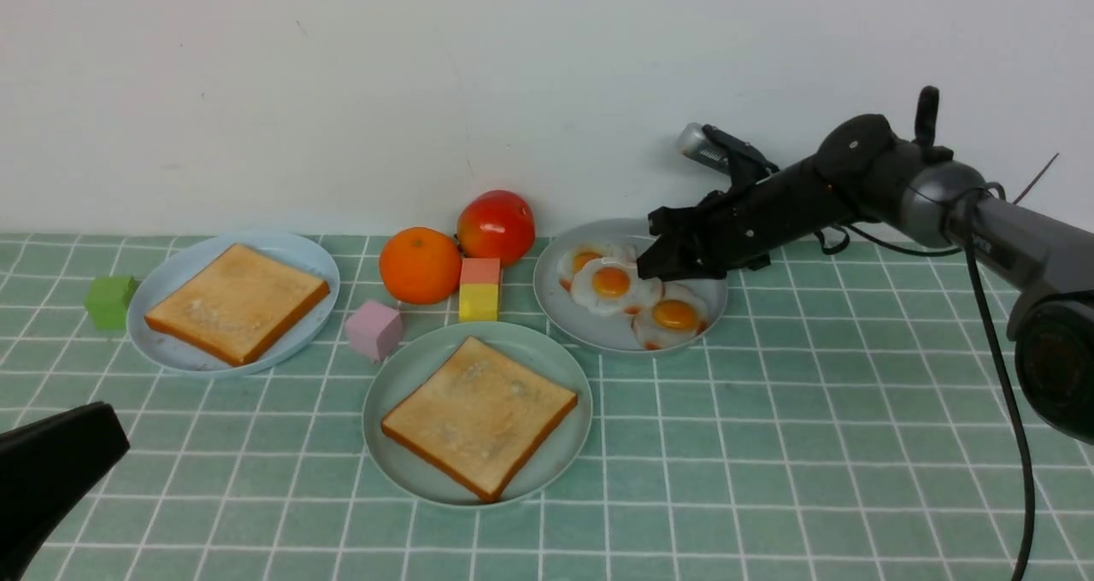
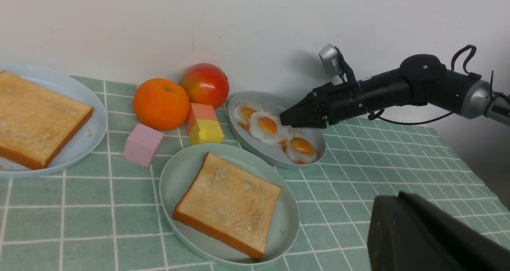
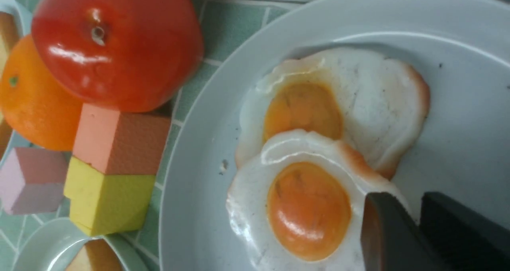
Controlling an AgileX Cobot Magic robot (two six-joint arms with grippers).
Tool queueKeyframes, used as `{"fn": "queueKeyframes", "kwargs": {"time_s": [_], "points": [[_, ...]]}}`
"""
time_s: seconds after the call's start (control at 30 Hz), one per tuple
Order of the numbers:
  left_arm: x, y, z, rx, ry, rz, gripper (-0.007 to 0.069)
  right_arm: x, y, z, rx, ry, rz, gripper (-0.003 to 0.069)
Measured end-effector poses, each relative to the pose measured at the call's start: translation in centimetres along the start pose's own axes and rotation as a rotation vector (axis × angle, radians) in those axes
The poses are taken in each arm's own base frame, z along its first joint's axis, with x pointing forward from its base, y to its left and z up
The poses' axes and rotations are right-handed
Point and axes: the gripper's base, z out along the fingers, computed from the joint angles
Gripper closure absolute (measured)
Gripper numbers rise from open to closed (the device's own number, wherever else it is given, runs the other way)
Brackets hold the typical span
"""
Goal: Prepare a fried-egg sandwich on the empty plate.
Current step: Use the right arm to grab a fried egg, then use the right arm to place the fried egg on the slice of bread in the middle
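1. Front view: the right gripper (image 1: 654,265) is low over the grey plate (image 1: 581,325), which sits right of centre and far back on the table (image 1: 769,444). It is at the right edge of the middle fried egg (image 1: 611,284), one of three lying there.
2. In the right wrist view its jaws are narrow, the fingers (image 3: 390,235) nearly together at that egg's white rim. I cannot tell whether the rim is pinched between them or only touched.
3. Of the left gripper (image 1: 51,470) only a dark part shows at the near left, well away from everything. Its jaws are shut.
4. The mint-green plate (image 1: 402,393) lies near and central, already holding one toast slice (image 1: 479,414). The second toast slice (image 1: 238,303) rests on the pale blue plate (image 1: 316,269) at the far left. The egg looks like the step in hand.
5. Risk: the middle egg overlaps the far-left egg, so lifting it could drag that neighbour along or tip it over the plate's rim.
6. Risk: a grip on only the thin white rim looks weak. A flat, probably floppy egg could slip out in transit, or land folded or off-centre on the toast.
7. No brand, label or writing can be read in any view. A small mark on the right arm is too small to make out.
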Motion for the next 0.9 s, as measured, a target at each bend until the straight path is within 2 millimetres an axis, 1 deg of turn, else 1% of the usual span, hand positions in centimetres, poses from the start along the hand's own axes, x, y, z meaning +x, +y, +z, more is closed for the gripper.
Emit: {"fn": "queueKeyframes", "kwargs": {"time_s": [0.07, 0.1, 0.13, 0.23, 0.27, 0.3, 0.33, 0.47, 0.5, 0.53, 0.57, 0.63, 0.67, 0.77, 0.87, 0.9], "points": [[0.0, 0.0, 0.0, 0.0, 0.0, 0.0, 0.0633, -0.1, 0.1, -0.3, -0.006, 0.001, 0.001, 0.055], [0.0, 0.0, 0.0, 0.0, 0.0, 0.0, 0.0631, -0.2, 0.2, -0.6, -0.011, 0.006, 0.001, 0.0571], [0.0, 0.0, 0.0, 0.0, 0.0, 0.0, 0.063, -0.4, 0.5, -1.1, -0.019, 0.005, -0.003, 0.0597], [0.0, 0.0, 0.0, 0.0, 0.0, 0.0, 0.0629, -0.8, 1.3, -2.2, -0.034, 0.013, -0.018, 0.0629], [0.0, 0.0, 0.0, 0.0, -0.001, 0.002, 0.0628, -1.0, 1.9, -3.0, -0.042, 0.016, -0.035, 0.0629], [0.0, 0.0, 0.0, 0.0, -0.001, 0.002, 0.0628, -1.1, 1.9, -3.1, -0.041, 0.014, -0.036, 0.0629], [0.0, 0.0, 0.0, -0.001, -0.001, 0.003, 0.0627, -1.3, 2.4, -3.9, -0.049, 0.017, -0.061, 0.0629], [0.0, 0.0, 0.0, -0.004, -0.005, 0.018, 0.0627, -2.0, 3.6, -5.9, -0.061, 0.014, -0.117, 0.063], [0.0, 0.0, 0.0, -0.004, -0.005, 0.02, 0.0627, -2.0, 3.7, -6.0, -0.062, 0.014, -0.119, 0.063], [-0.1, 0.1, 0.0, -0.009, -0.007, 0.032, 0.0625, -2.1, 4.4, -6.8, -0.072, 0.016, -0.133, 0.0631], [-0.1, 0.1, 0.0, -0.01, -0.006, 0.032, 0.0625, -2.2, 4.5, -6.9, -0.073, 0.016, -0.136, 0.0631], [0.0, 0.2, 0.0, -0.026, -0.002, 0.052, 0.0624, -2.2, 5.8, -8.3, -0.1, 0.043, -0.159, 0.0633], [0.0, 0.3, 0.0, -0.028, -0.001, 0.053, 0.0624, -2.2, 5.9, -8.4, -0.102, 0.045, -0.161, 0.0633], [0.1, 0.5, 0.0, -0.059, 0.014, 0.072, 0.0621, -2.2, 8.0, -10.7, -0.136, 0.076, -0.2, 0.0633], [0.2, 0.7, 0.0, -0.079, 0.024, 0.085, 0.062, -2.3, 9.7, -12.1, -0.151, 0.074, -0.23, 0.0633], [0.2, 0.8, 0.0, -0.087, 0.027, 0.091, 0.0618, -2.2, 10.9, -12.9, -0.159, 0.069, -0.249, 0.0633]]}}
